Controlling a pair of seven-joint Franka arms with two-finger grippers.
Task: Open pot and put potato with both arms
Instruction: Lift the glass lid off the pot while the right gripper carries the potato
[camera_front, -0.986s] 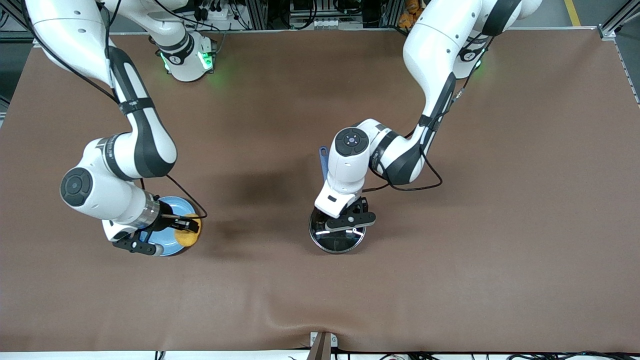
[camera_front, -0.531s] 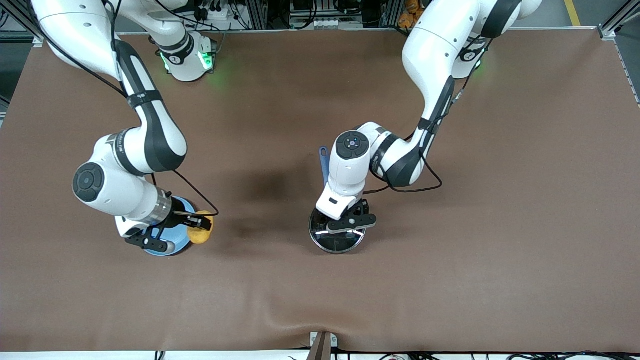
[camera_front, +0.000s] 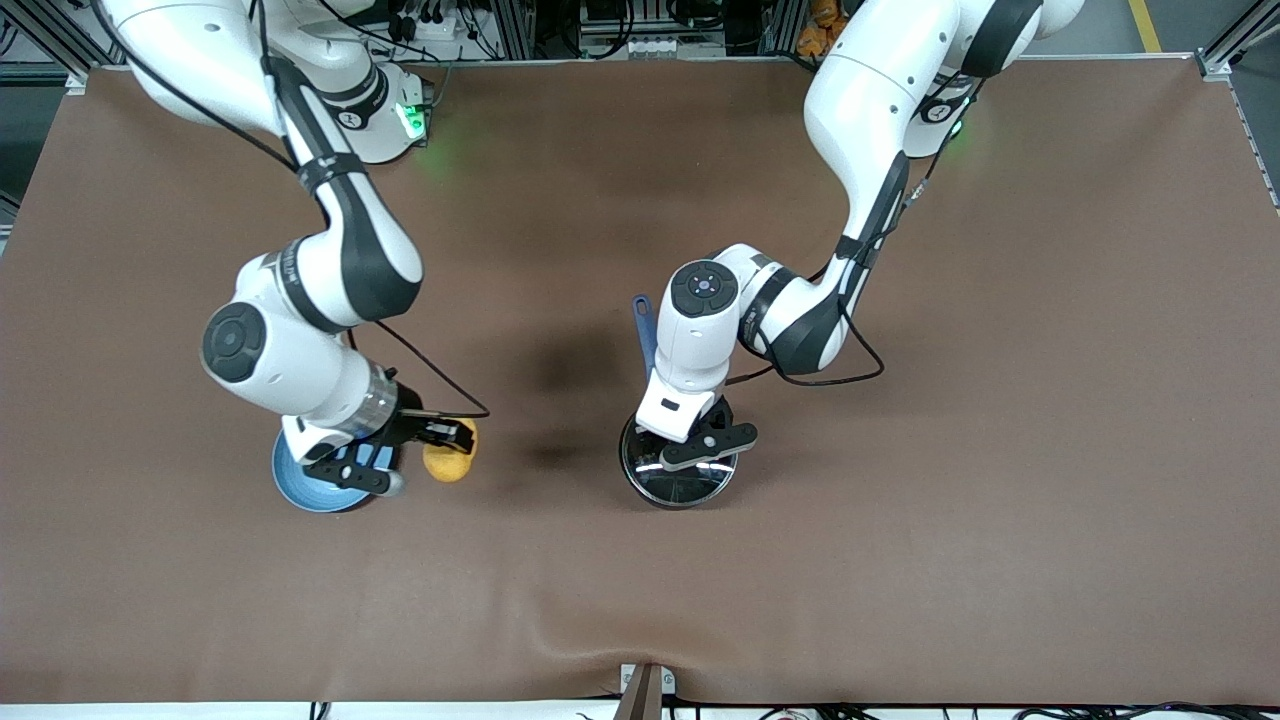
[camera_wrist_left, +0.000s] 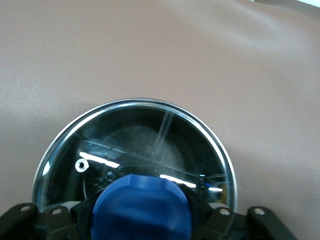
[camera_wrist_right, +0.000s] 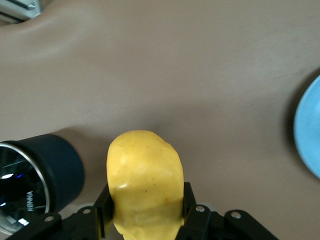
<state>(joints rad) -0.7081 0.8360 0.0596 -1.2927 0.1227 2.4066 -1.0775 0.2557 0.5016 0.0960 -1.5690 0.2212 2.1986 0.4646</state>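
The black pot (camera_front: 675, 475) stands mid-table with its glass lid (camera_wrist_left: 135, 145) on and its blue handle (camera_front: 643, 330) pointing toward the robots' bases. My left gripper (camera_front: 700, 445) is shut on the lid's blue knob (camera_wrist_left: 142, 207). My right gripper (camera_front: 445, 440) is shut on the yellow potato (camera_front: 450, 462) and holds it over the bare table between the light-blue plate and the pot. In the right wrist view the potato (camera_wrist_right: 145, 187) sits between the fingers (camera_wrist_right: 102, 207), and the pot (camera_wrist_right: 40, 175) shows beside it.
A light-blue plate (camera_front: 305, 485) lies toward the right arm's end of the table, partly under the right wrist; its edge shows in the right wrist view (camera_wrist_right: 307, 127). Brown cloth (camera_front: 950, 450) covers the table.
My right gripper has carried the potato off the plate and toward the pot. My left gripper has closed on the lid's knob with little movement.
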